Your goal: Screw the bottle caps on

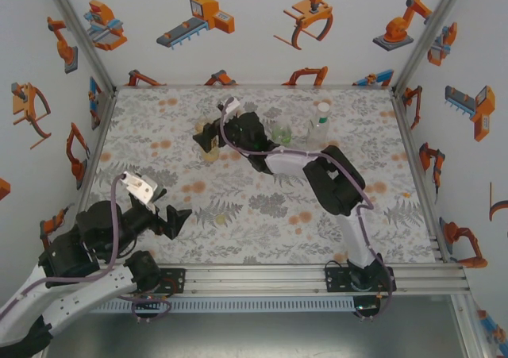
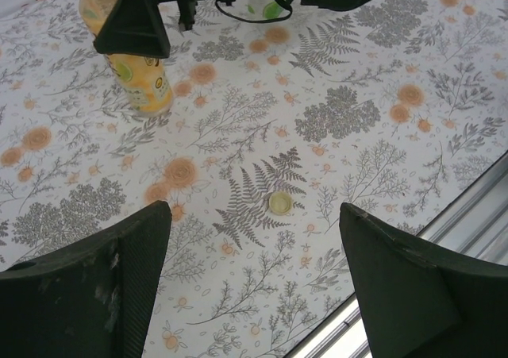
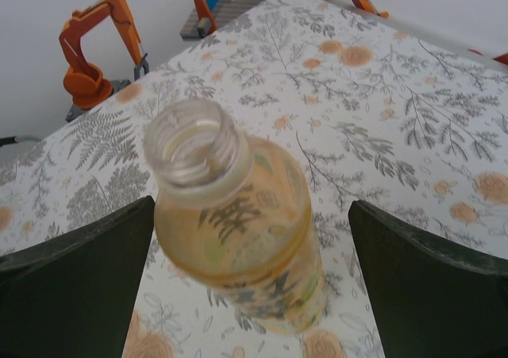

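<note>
Where right gripper (image 3: 252, 205) straddles amber bottle (image 3: 238, 247), uncapped, cap (image 2: 279, 203) before left gripper (image 2: 254, 208)

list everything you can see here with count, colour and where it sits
amber bottle: 1, amber drink, yellow label, neck open, far left-centre of the table
squat bottle: 1, clear green-tinted, far middle
slim bottle: 1, clear, white-green label, right of the squat bottle
loose cap: 1, pale yellowish, flat on the cloth, near left
table: 1, grey floral cloth with orange flowers
robot pictures: many, orange, on the white walls
left pincer: 1, black, open, above the loose cap
right pincer: 1, black, open, a finger on either side of the amber bottle
</note>
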You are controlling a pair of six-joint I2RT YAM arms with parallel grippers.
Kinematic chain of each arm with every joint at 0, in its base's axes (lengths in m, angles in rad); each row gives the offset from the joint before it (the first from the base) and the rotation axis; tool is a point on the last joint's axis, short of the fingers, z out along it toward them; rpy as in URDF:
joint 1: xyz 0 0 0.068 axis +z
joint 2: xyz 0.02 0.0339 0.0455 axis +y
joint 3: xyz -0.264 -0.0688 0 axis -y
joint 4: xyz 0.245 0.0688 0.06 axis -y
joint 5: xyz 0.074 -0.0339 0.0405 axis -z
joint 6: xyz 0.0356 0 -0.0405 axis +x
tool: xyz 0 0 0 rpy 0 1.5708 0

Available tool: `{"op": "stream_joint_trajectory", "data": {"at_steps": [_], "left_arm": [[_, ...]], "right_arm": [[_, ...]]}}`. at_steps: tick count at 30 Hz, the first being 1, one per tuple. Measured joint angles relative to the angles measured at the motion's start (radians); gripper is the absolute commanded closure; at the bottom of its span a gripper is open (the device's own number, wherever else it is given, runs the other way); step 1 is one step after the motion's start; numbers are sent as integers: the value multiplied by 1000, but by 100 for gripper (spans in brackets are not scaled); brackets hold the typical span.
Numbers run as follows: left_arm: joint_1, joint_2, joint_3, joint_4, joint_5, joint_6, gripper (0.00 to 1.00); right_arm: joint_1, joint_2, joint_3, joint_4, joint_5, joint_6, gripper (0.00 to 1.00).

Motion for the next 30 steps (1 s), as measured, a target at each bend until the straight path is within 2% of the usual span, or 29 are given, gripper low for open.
{"op": "stream_joint_trajectory", "data": {"at_steps": [7,12,16,19,23,30], "left_arm": [[0,-34,-13,-1,-4,-11,21],[0,-74,-23,-2,-12,-16,21],[0,-109,-27,-2,-19,-19,23],[0,-121,-35,-2,-23,-19,23],[0,-122,-44,4,-22,-18,24],[0,-121,-57,63,16,13,23]], "right_arm": [[1,64,61,0,-27,15,22],[1,72,61,-4,-44,8,42],[1,66,62,-5,-55,-4,45],[1,51,58,-30,-65,-12,53],[1,-22,15,-92,-84,-24,65],[2,-299,-113,-201,-155,-35,73]]}}
